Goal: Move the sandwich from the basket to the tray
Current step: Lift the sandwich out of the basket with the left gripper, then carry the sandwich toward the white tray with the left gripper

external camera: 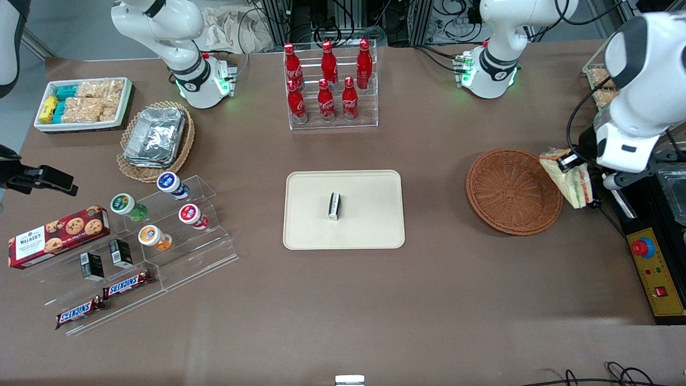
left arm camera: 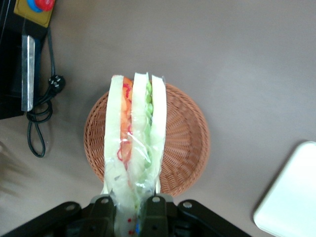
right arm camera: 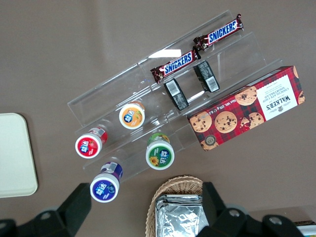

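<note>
Black gripper (left arm camera: 132, 207) fingers are pinched on the wrapped sandwich (left arm camera: 133, 148), which is held in the air above the brown wicker basket (left arm camera: 190, 143), near its rim toward the working arm's end. A level carry to the cream tray (external camera: 370, 214) is called for, and the small dark packet (external camera: 334, 206) lying on it should be avoided. Brown table (external camera: 429, 300) lies open between basket and tray.
</note>
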Controlling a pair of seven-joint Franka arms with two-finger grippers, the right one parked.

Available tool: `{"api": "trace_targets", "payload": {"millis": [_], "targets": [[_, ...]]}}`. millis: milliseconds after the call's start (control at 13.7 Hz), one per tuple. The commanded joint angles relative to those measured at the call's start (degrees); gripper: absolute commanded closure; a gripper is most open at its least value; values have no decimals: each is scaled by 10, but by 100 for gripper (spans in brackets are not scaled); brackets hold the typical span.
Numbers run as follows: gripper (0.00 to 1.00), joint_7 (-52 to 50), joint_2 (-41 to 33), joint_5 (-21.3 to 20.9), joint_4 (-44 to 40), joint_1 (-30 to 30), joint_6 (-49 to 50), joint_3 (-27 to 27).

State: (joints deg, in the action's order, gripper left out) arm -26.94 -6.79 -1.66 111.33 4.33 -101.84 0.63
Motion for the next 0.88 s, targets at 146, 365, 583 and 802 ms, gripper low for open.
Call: {"api": "trace_targets", "payload": {"millis": [146, 365, 583, 802], "targets": [[100, 39, 42, 67, -120, 14, 96, -79], [100, 18, 55, 69, -123, 14, 91, -148], [100, -78, 105, 61, -121, 15, 25, -229], [100, -114, 155, 54, -114, 19, -32, -269]]}}
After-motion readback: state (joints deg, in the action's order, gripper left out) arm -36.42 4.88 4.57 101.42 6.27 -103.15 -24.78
